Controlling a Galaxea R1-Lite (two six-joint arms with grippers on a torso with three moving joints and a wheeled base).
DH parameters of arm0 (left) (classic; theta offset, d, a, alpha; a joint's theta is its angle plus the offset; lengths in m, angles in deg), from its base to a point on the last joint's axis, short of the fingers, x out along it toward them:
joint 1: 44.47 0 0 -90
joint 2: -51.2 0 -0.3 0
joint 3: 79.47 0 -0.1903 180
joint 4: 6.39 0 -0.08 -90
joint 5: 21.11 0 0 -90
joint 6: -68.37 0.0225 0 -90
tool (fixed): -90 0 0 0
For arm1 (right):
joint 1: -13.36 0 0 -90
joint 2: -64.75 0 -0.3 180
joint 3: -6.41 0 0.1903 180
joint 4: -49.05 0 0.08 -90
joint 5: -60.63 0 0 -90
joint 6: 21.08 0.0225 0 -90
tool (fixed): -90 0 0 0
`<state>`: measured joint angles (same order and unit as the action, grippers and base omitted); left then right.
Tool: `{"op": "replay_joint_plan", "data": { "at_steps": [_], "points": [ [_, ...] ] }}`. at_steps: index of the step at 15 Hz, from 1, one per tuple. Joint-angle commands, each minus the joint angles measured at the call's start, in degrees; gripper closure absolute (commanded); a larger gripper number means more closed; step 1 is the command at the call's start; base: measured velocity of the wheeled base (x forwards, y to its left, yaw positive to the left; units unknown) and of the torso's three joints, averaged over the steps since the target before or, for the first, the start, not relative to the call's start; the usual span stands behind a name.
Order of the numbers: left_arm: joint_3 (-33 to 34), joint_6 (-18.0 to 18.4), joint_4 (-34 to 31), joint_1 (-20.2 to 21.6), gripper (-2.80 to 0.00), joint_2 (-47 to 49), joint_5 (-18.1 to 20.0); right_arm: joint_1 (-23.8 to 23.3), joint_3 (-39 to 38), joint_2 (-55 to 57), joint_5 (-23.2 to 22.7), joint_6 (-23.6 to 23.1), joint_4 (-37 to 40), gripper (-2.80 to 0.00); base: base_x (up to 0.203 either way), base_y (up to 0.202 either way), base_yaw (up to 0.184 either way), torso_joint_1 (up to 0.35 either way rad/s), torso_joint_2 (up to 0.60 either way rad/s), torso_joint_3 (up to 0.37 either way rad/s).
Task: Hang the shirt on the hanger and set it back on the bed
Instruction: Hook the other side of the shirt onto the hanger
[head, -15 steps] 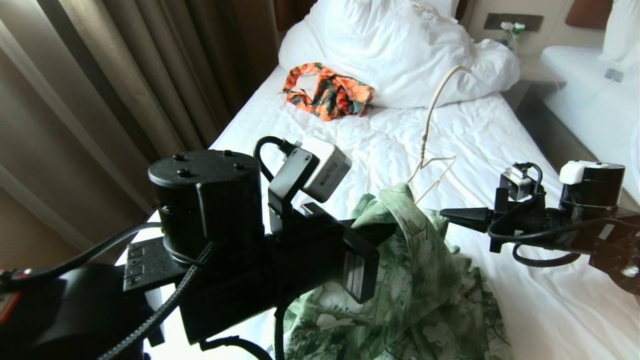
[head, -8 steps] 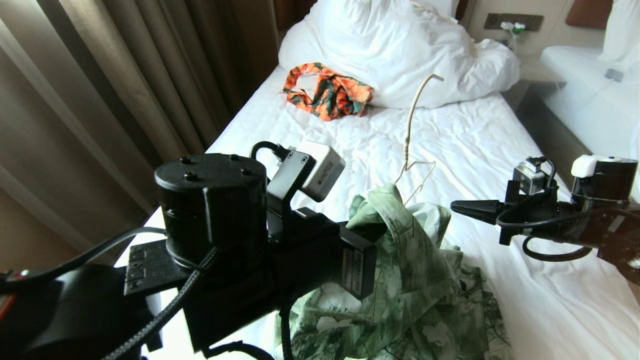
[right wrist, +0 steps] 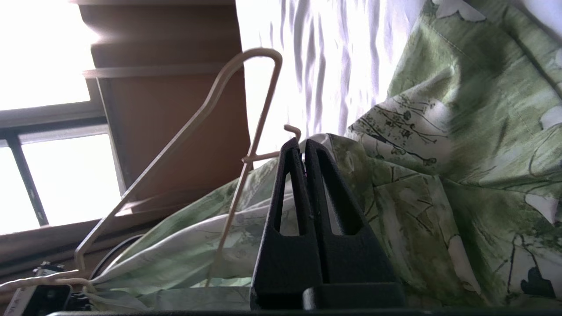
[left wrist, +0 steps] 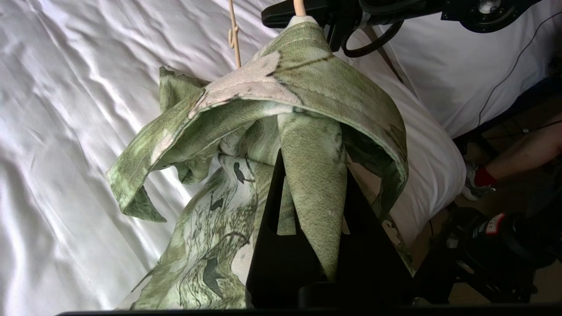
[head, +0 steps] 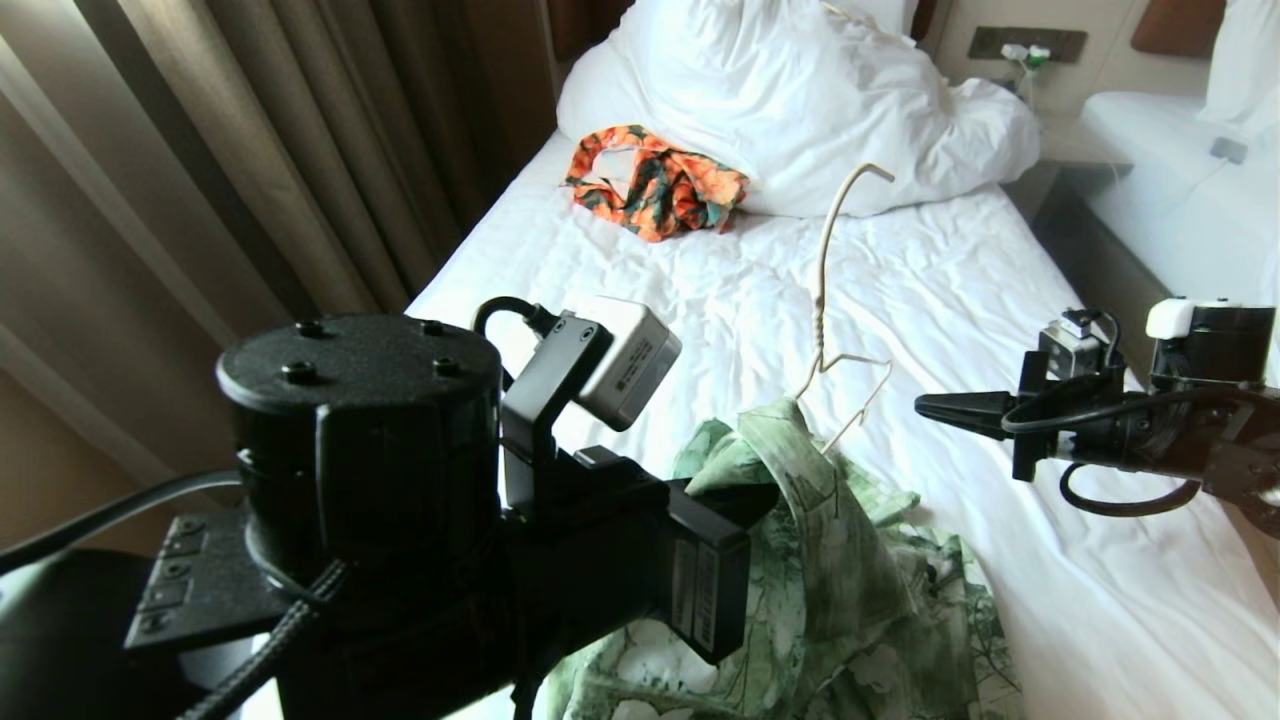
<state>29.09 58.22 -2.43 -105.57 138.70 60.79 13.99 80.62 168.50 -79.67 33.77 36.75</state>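
Shirt [head: 830,560] is held up above the bed [head: 960,290], bunched, w/ most of its fabric draped down onto the white sheet. Left end effector [left wrist: 303,175] is clamped shut on a fold near the collar, lifting it. Hanger [head: 825,300] stands nearly upright, hook at top, its lower wire tucked into the shirt's neck area. Right end effector [head: 935,408] sits just beside the shirt on its right side, jaws closed; its tips are clear of the hanger wire and shirt edge, so it pinches neither.

Step in hand, prob: threading the hanger into the shirt, approx mid-task, since shoulders aren't seated. Next move likely needs the fabric spread over one hanger arm w/o dropping the wire.

Shirt looks light green, white flowers, dark leaves, crumpled, collar folded over.
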Motion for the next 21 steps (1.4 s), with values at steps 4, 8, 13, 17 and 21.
{"op": "replay_joint_plan", "data": {
  "at_steps": [4,8,13,17,21],
  "points": [
    [4.1,-1.5,0.2,-3.5,0.0,0.2,-0.1,0.3,11.5,0.4,0.1,-9.4,12.2,0.0,0.0,0.0,0.0,0.0,0.0,0.0],
    [7.5,-4.3,2.9,-4.5,0.0,6.0,0.4,0.9,27.1,0.7,3.5,-13.3,30.9,0.0,0.0,0.0,0.0,0.0,0.0,0.0],
    [12.7,-5.4,9.8,-4.9,0.0,11.5,4.4,8.5,47.9,10.3,17.1,-29.5,61.1,0.0,0.0,0.0,0.0,0.0,0.0,0.0],
    [15.4,-8.2,11.2,-6.2,0.0,12.4,7.8,16.0,62.0,19.5,22.2,-33.5,75.0,0.0,0.0,0.0,0.0,0.0,0.0,0.0],
    [15.3,-8.6,12.2,-6.2,0.0,13.7,8.0,21.3,62.3,23.6,24.2,-37.3,77.3,0.0,0.0,0.0,0.0,0.0,0.0,0.0]
  ]
}}
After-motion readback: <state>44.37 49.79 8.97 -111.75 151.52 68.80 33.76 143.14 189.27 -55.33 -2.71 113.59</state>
